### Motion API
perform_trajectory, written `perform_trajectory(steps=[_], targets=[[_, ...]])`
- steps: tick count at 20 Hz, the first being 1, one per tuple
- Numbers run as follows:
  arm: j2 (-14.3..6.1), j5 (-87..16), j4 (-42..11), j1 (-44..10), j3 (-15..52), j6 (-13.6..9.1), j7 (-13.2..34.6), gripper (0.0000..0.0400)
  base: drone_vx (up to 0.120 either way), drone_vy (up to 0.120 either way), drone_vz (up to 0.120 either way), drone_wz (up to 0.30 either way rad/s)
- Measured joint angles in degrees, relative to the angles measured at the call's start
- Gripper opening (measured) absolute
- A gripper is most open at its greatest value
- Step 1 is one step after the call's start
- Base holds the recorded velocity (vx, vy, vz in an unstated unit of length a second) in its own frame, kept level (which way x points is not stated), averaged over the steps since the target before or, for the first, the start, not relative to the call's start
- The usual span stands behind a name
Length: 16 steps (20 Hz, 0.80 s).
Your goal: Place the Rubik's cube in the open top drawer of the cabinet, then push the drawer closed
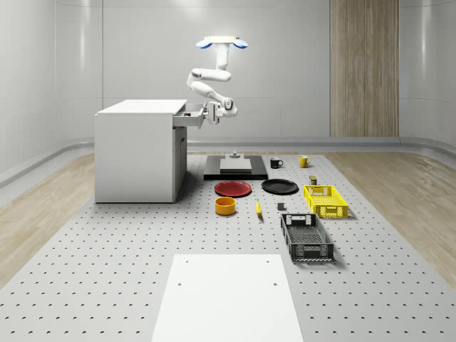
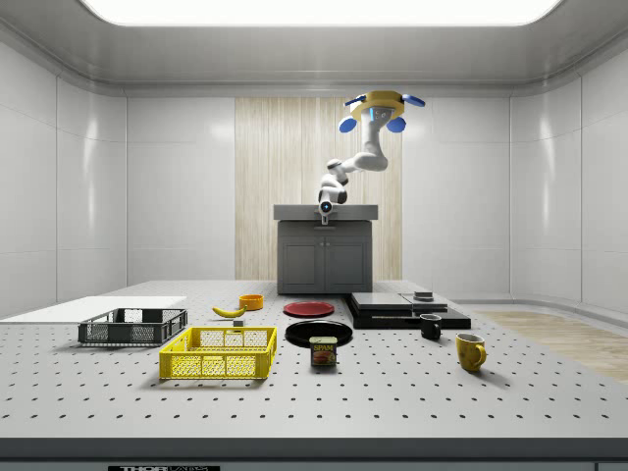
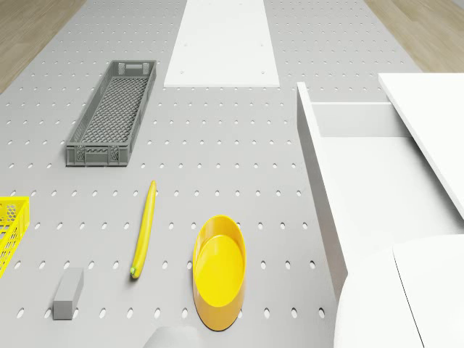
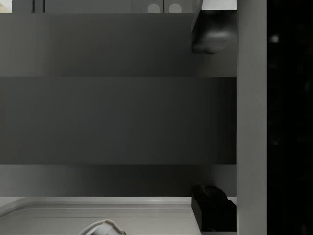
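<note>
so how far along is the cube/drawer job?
Probably late. In hand: the gripper is open and empty at the front of the top drawer, and the drone hovers beside the cabinet. Left: the drawer is pulled out, so the push remains. I can't confirm the cube is inside.

The drone (image 1: 222, 43) hovers high, its arm (image 1: 205, 80) folded downward, gripper (image 1: 213, 114) held level at its end

a simulated lab: perforated test floor (image 1: 107, 285); bare panelled walls (image 2: 88, 196); scattered crates (image 1: 306, 237)
</note>
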Motion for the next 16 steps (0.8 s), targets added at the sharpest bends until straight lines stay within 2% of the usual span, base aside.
perform_trajectory(steps=[8,16], targets=[[-0.5,-16.02,-2.35,9.39,-2.52,2.11,-10.97,0.04,0.0,0.0,0.0,0.0],[-0.98,-29.98,-2.57,17.82,-4.71,6.57,-21.17,0.04,0.0,0.0,0.0,0.0]])
